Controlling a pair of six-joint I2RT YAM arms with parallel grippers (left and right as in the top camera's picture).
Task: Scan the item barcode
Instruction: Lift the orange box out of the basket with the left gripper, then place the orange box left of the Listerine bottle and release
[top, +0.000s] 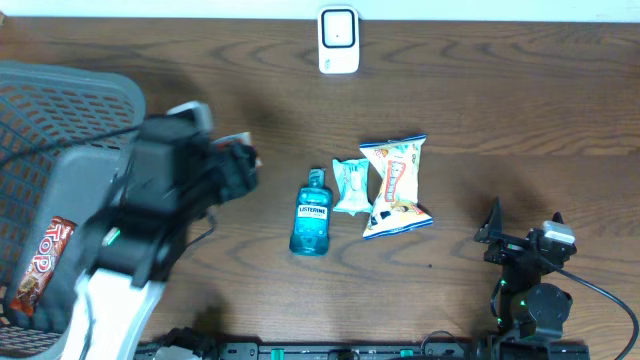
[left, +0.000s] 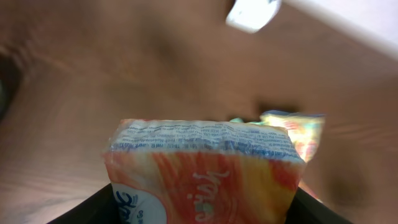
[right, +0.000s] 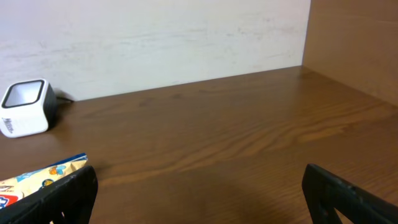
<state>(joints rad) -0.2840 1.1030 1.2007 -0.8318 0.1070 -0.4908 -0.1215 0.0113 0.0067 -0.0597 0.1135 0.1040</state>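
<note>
Where the brown wooden table (top: 500, 100) runs out far to the left of the blue plastic mouthwash bottle (top: 313, 212), a grey latticed plastic basket (top: 60, 85) is seen, with a red wrapped snack bar (top: 45, 260) lying inside it. Nearer the bottle, also on its left, the left gripper (top: 235, 165) is held over the table. Its jaws are clamped on an orange-and-white printed plastic packet (left: 199, 168), whose crimped end is turned toward the wrist camera. Beyond the bottle, at the table's far edge, a white box-shaped barcode scanner (top: 339, 40) is placed, well apart from the packet. Just right of the bottle a small teal sachet (top: 350, 185) is laid, with an orange-and-white snack bag (top: 395, 187) just beside it. Well to the bottle's right, the right gripper (top: 522, 235) is seen spread wide and empty.
</note>
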